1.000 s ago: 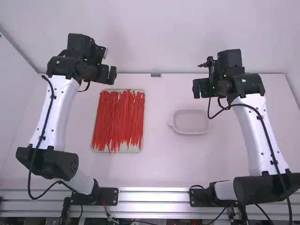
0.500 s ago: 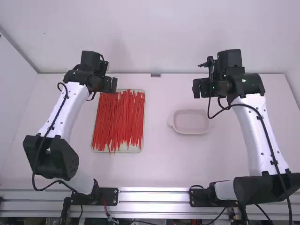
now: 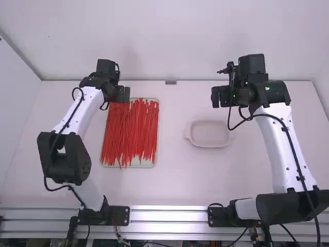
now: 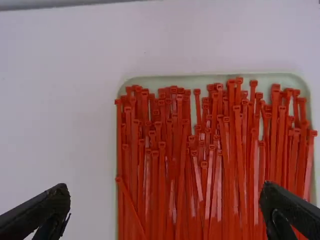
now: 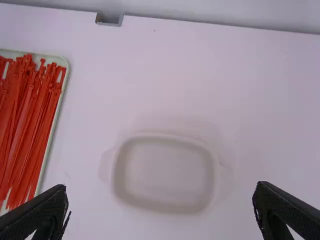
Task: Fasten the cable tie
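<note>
Lying in a loose parallel heap, the ties (image 3: 131, 133) fill a pale tray (image 3: 128, 165) left of centre on the bench (image 3: 175, 170). All are loose and straight, with none looped or lifted.

Left claw (image 4: 164, 186): spread wide and empty, above the tray's far end, where the tie heads lie. In the last second this arm has swung in from a raised post out beyond the tray's far left corner, and it now hangs over the heap. Judged: an approach for a first pick, with no contact made so far.

Right claw (image 5: 160, 186): spread wide and empty, above the dish (image 3: 208, 134). It is unmoved over the same second.

Dish: white, shallow and empty, on the bench right of the tray and well apart from it.

Ties, tray and dish have kept their places.

Status, as a judgement: the task is at its outset. One tie must be singled out of a dense pile, and neighbours may come up with it. Threading tail through head will likely need both claws.
</note>
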